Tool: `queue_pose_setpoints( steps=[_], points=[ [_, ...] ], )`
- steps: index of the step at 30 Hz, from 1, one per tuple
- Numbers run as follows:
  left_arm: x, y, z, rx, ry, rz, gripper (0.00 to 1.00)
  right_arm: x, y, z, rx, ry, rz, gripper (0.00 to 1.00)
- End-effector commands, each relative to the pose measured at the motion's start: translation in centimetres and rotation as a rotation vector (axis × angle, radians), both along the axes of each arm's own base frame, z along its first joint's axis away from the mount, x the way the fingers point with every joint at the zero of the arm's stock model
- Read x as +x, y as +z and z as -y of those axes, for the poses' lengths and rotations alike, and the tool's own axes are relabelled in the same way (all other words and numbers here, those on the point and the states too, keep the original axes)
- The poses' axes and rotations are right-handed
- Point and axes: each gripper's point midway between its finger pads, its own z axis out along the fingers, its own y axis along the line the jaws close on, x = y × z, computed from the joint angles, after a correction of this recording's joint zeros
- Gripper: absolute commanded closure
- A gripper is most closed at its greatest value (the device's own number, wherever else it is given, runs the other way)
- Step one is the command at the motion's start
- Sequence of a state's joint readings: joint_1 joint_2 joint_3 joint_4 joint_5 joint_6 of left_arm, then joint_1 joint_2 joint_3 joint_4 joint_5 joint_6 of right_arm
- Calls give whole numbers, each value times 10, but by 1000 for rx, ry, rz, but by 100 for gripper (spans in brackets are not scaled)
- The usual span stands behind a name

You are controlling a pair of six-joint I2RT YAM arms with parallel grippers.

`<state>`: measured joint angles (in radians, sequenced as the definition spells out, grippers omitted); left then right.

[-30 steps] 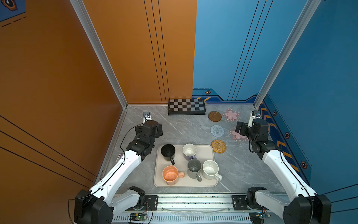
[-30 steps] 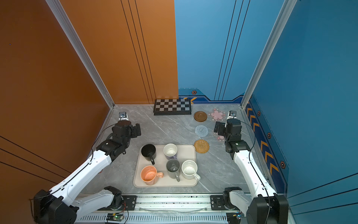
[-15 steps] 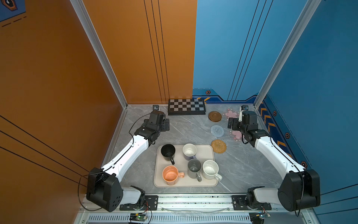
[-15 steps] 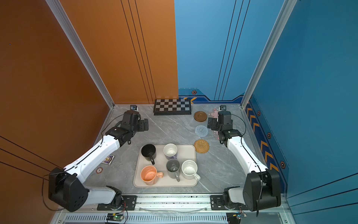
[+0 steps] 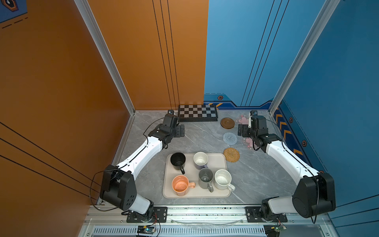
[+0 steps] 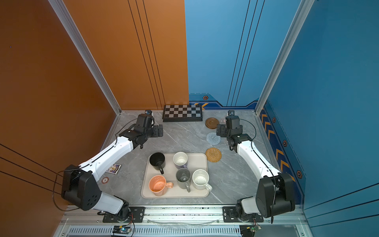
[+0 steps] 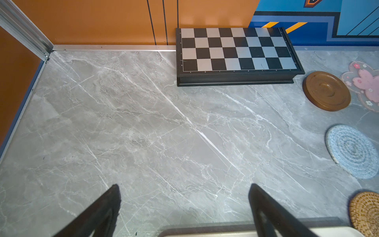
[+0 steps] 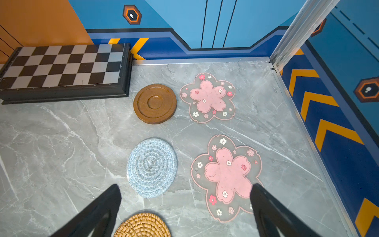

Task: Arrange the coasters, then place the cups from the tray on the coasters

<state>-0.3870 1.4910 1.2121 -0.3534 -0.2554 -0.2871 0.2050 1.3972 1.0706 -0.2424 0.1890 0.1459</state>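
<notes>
Five coasters lie at the back right: brown wooden (image 5: 227,123), two pink flower-shaped (image 8: 208,97) (image 8: 226,174), pale blue-grey (image 5: 230,138) and woven rattan (image 5: 231,155). The cream tray (image 5: 196,196) at the front holds the black (image 5: 178,161), lavender (image 5: 200,160), grey (image 5: 205,178), white speckled (image 5: 222,179) and orange (image 5: 180,185) cups. My right gripper (image 8: 185,187) hangs open above the table between the blue-grey and nearer pink coasters, holding nothing. Over bare table near the checkerboard, my left gripper (image 7: 184,188) is open and empty.
A black-and-white checkerboard (image 5: 197,112) lies against the back wall. A small card (image 6: 114,168) and a round token (image 6: 105,180) lie on the table beside the left arm. Walls close in at the left, back and right.
Both arms have stretched toward the back. The left gripper moved up beside the checkerboard, and the right gripper moved back and inward over the coasters. Both stayed open.
</notes>
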Motion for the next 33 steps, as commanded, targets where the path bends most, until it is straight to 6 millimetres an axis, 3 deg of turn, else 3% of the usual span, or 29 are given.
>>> queue_pose_setpoints(
  steps=[1,7,15,24,29,33],
  points=[
    [-1,14,11,-39,-25,15,2,-12,-1,6,-27,-12,-27,0],
    [-1,17,18,-58,-46,15,2,-24,-14,3,-40,22,-97,2],
    [-2,25,25,-90,-54,14,2,-26,-7,5,-55,44,-95,3],
    [-2,25,31,-108,-57,10,2,-38,-43,-4,29,43,-220,14],
    [1,26,34,-111,-67,9,2,-50,-68,-12,83,35,-312,25],
    [2,24,37,-111,-74,1,1,-63,-93,-17,88,-12,-409,53]
  ],
)
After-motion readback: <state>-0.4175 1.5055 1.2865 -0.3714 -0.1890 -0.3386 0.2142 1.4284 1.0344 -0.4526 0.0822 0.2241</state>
